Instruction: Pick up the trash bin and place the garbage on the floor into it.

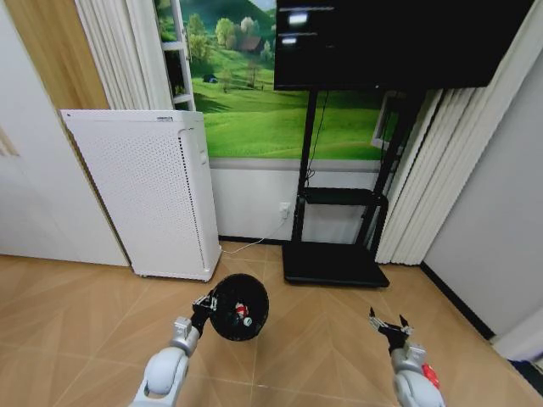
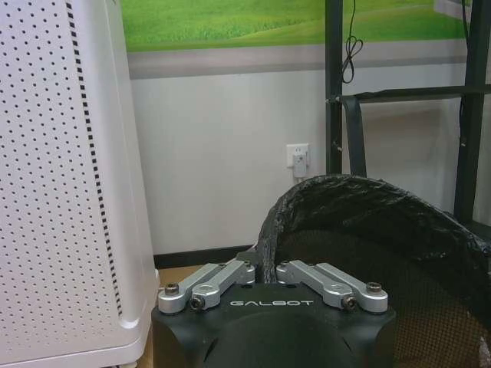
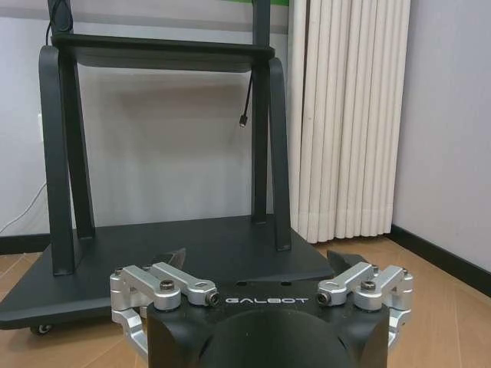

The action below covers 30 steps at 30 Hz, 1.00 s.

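We see the small black round trash bin point(image 1: 239, 307) held up off the light brown wooden floor point(image 1: 76, 322), tipped so its mouth faces us. Red-and-white bits point(image 1: 242, 310), maybe wrappers, sit inside. The left gripper point(image 1: 206, 304) pinches its rim point(image 2: 337, 192). The right gripper point(image 1: 389, 325) hangs apart, fingers spread, near the black stand point(image 3: 161, 245).
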### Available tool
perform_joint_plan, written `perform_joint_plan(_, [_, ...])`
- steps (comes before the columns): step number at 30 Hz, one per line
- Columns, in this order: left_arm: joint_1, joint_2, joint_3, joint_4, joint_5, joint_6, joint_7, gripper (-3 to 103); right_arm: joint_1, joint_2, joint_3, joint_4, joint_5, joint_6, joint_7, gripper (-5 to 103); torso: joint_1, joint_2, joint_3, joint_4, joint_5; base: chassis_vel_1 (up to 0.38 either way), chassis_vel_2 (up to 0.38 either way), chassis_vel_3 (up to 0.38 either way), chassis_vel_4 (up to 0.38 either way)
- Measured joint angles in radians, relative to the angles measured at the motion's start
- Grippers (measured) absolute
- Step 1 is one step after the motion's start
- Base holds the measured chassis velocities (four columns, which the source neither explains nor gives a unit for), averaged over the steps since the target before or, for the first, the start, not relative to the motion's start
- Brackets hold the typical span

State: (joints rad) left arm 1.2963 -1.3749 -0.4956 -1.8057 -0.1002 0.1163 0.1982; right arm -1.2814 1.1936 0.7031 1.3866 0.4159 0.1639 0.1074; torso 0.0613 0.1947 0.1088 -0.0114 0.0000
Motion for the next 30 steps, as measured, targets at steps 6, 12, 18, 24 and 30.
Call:
perform_joint_plan(6, [-0.002, -0.001, -0.003, 0.009, 0.001, -0.002, 0.001, 7, 0.010, -0.004, -0.007, -0.015, 0.001, 0.000, -0.001, 100, 0.000, 0.000, 0.000, -0.0001, 0.0001, -0.066, -0.079, 0.064, 0.074])
perform_joint_plan(12, [-0.012, -0.003, -0.003, 0.019, 0.001, -0.003, 0.003, 7, 0.015, -0.010, -0.010, -0.026, 0.005, 0.000, -0.005, 100, 0.000, 0.000, 0.000, -0.0003, 0.0002, -0.166, -0.184, 0.163, 0.175])
perform_joint_plan(18, [-0.018, -0.005, 0.001, 0.031, 0.004, -0.005, 0.005, 7, 0.018, -0.013, -0.015, -0.042, 0.005, 0.014, -0.010, 100, 0.000, 0.000, 0.000, -0.0004, 0.0001, -0.245, -0.239, 0.251, 0.250])
perform_joint_plan(24, [-0.021, -0.007, 0.002, 0.043, 0.005, -0.009, 0.005, 7, 0.017, -0.016, -0.023, -0.067, -0.016, 0.019, -0.021, 100, 0.000, 0.000, 0.000, -0.0006, -0.0001, -0.204, -0.205, 0.228, 0.182])
perform_joint_plan(30, [-0.032, -0.007, 0.006, 0.050, 0.006, -0.009, 0.006, 7, 0.046, -0.042, -0.032, -0.115, -0.016, 0.016, -0.015, 100, 0.000, 0.000, 0.000, 0.0003, -0.0001, 0.007, -0.008, 0.016, 0.004])
